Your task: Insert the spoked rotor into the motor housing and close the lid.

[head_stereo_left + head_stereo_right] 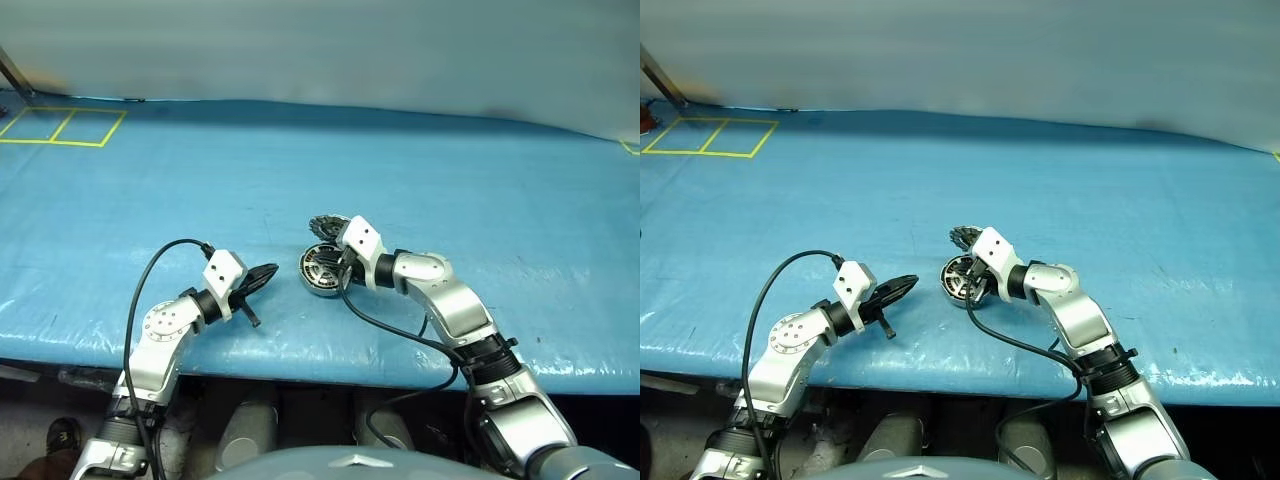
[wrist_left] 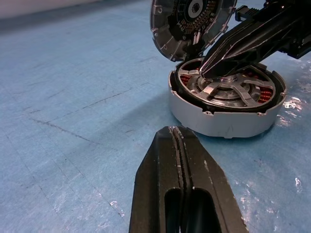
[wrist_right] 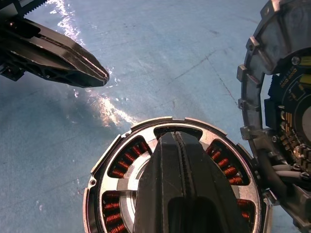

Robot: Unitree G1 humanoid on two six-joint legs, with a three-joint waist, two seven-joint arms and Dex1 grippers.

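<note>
Left gripper nearest, fingers clenched on nothing, hovering low over the blue desk just short of the motor housing. Housing sits flat near the desk's front edge; spoked rotor already seated inside, copper windings visible between the spokes. Right gripper fingers pressed together, tips over the rotor's outer part, grasping nothing. Lid stands tilted up at the housing's far rim, touching it.

Motor housing on blue table.
</note>
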